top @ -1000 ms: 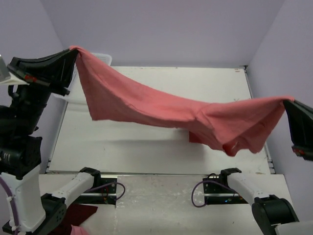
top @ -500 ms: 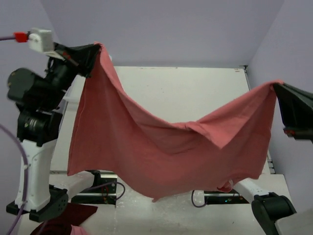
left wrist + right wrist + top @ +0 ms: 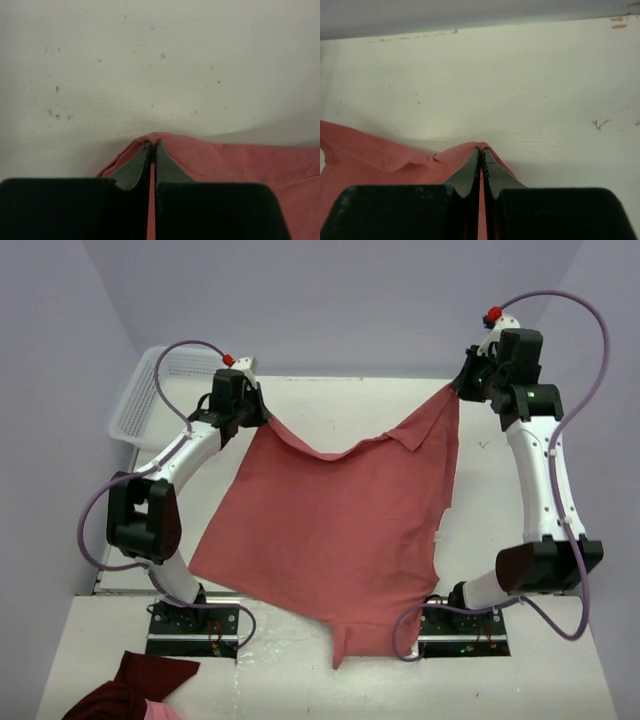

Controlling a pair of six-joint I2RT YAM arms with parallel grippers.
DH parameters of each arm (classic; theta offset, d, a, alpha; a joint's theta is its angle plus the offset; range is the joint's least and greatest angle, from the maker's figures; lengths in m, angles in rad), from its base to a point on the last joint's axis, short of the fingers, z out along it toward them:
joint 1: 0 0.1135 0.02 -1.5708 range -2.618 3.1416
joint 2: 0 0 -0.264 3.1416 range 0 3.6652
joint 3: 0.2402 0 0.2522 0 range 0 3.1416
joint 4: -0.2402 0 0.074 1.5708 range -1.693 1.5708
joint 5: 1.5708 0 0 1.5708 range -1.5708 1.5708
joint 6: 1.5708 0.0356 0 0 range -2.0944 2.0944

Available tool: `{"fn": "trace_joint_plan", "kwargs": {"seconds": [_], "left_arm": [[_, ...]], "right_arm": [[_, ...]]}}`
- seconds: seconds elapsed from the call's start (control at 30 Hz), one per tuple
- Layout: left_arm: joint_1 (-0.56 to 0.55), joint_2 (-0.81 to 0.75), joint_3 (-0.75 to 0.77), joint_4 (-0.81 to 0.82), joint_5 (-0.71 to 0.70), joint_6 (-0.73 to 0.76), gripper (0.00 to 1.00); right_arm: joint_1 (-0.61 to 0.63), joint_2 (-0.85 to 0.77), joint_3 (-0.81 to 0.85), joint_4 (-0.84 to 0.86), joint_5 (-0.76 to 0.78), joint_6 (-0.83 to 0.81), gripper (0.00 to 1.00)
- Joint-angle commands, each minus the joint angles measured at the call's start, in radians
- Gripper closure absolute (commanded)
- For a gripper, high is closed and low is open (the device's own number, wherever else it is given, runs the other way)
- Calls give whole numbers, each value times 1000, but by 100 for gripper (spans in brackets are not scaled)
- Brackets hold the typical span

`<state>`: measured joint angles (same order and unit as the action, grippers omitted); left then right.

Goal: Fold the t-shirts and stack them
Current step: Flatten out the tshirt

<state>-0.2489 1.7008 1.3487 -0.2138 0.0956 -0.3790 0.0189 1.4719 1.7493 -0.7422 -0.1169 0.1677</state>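
While the spreading-out step seems to be in hand, the top view is showing the left gripper (image 3: 262, 421) and right gripper (image 3: 460, 390) pinching far corners of the salmon-red t-shirt (image 3: 340, 530). It is sagging between them and draping over the table (image 3: 340, 400) past its near edge. Next, I judge, it needs lowering flat. In the left wrist view, the fingers (image 3: 134, 170) are clamping red cloth. The right wrist view is showing the same.

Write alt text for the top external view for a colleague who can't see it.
A salmon-red t-shirt lies spread across the white table, its two far corners pinched by the shut left claw and right claw. Its near end trails between the arm bases; a white basket sits far left, a dark maroon cloth bundle near left.
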Motion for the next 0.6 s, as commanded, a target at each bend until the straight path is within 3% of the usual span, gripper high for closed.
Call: {"fn": "trace_joint_plan", "kwargs": {"seconds": [0.0,0.3,0.43,0.57], "left_arm": [[10,78,76,157,-40,34,100],[36,367,311,146,-36,94,100],[53,456,407,110,-28,103,100],[65,496,443,102,-14,115,100]], "right_arm": [[-20,65,32,109,5,-25,100],[-65,391,251,64,-24,-33,100],[-65,450,312,27,-27,-33,100],[-65,407,230,46,-15,-17,100]]}}
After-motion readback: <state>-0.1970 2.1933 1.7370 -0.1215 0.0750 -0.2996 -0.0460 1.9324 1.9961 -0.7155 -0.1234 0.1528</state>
